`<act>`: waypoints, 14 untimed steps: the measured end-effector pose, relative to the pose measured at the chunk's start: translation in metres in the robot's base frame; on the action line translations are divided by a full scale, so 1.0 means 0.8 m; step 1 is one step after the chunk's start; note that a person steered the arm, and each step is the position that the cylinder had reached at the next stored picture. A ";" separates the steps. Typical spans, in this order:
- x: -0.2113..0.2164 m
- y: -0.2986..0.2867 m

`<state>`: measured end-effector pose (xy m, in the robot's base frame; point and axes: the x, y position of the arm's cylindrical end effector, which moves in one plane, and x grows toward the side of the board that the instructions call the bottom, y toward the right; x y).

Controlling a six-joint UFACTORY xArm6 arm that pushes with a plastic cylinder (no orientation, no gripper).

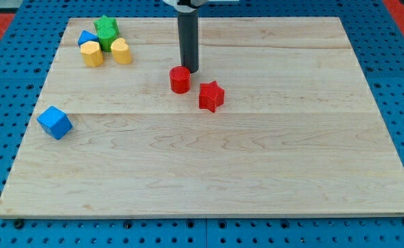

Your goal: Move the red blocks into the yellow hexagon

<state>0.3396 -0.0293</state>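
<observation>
A red cylinder (pixel 180 80) stands on the wooden board (pixel 257 179) a little above the middle. A red star block (pixel 211 96) lies just to its lower right, a small gap apart. My tip (pixel 190 71) sits right at the cylinder's upper right edge, touching or nearly touching it. The yellow hexagon block (pixel 91 54) lies near the view's top left, with a second yellow block (pixel 121 51) just to its right.
A green star block (pixel 107 29) and a blue triangular block (pixel 87 37) crowd the yellow blocks at the top left. A blue cube (pixel 54 122) lies near the board's left edge. Blue pegboard surrounds the board.
</observation>
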 end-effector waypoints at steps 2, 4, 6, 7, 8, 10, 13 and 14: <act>0.020 -0.027; 0.083 0.009; 0.125 -0.133; 0.067 -0.210; 0.020 -0.224; -0.017 -0.002; 0.070 -0.035; 0.078 -0.075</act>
<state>0.4019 -0.0895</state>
